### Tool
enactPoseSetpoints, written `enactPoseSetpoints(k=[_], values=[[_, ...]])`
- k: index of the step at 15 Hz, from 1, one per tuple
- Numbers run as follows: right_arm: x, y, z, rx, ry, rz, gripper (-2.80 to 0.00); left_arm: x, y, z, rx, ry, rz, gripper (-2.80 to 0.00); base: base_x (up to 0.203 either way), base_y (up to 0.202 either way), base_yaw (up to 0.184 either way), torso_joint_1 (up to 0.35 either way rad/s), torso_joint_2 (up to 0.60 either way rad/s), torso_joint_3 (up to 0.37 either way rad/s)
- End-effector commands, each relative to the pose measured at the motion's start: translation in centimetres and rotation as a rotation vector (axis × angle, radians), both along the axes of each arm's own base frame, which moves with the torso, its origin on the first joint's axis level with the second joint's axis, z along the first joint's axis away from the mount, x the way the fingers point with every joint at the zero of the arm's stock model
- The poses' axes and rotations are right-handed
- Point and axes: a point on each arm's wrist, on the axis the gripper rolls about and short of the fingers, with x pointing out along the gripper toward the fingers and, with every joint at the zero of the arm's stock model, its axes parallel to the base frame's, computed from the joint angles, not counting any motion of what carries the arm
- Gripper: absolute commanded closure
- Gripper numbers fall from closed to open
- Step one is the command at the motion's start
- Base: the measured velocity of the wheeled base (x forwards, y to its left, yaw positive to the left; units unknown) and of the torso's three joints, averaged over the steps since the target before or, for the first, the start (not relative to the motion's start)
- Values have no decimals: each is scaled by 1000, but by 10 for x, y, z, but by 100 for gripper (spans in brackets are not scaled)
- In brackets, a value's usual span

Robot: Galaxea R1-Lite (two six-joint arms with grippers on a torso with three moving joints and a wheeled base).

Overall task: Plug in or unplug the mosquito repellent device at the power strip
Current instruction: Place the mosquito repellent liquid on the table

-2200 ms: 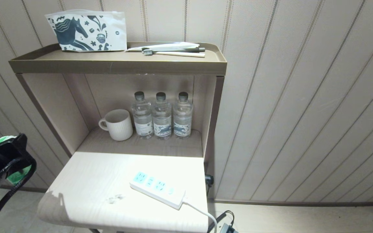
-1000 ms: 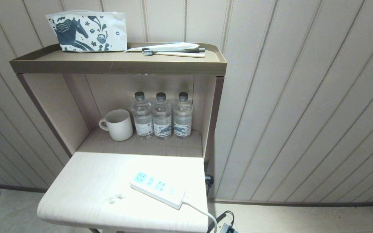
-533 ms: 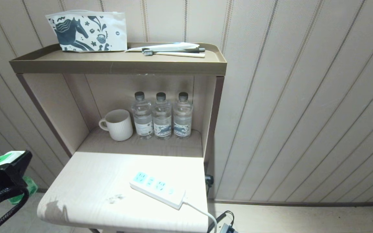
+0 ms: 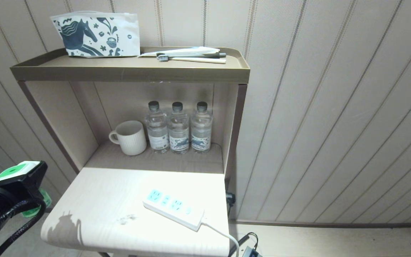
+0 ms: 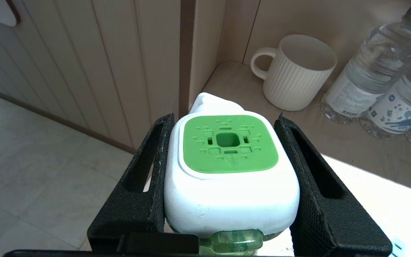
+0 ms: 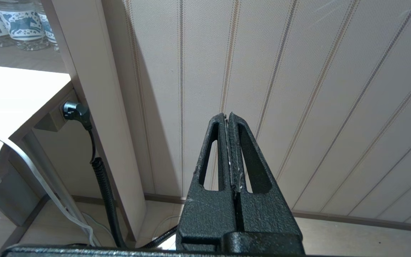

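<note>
Whereas half a second ago it sat lower and further out, the left pincer (image 4: 20, 176) now stands nearer the counter (image 4: 95, 210) edge, clenched on the mosquito repellent device (image 5: 227, 167). To its right, well apart, lies the power strip (image 4: 173, 208), sockets vacant; plugging in evidently remains outstanding. Right pincer (image 6: 231, 150) is parked, closed on nothing.

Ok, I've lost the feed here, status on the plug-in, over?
Left gripper shut on mosquito repellent device, off the table's left edge. Right gripper shut, empty, parked by the wall. Power strip sockets empty. Path clear.
</note>
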Motion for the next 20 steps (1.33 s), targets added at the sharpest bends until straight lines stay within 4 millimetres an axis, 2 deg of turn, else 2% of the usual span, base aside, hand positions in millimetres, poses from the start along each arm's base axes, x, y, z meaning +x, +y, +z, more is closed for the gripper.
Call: enactPoseSetpoints(k=[1,4,7,10,17,20], values=[[0,0,0,-1,-2,1,0,2,-1,-2,4,8,4,0,0,0,0,0,0,0],[0,0,0,-2,-2,1,0,3,-2,0,2,5,4,0,0,0,0,-14,30,17],[0,0,0,-1,-2,1,0,7,-4,-2,9,20,5,0,0,0,0,-160,378,207],[0,0,0,-1,-2,1,0,21,-11,-6,13,22,7,0,0,0,0,-205,491,274],[0,0,0,1,-2,1,0,38,-19,20,131,-112,11,0,0,0,0,-196,485,289],[0,0,0,4,-2,2,0,46,-23,21,169,-106,6,0,0,0,0,-170,467,294]])
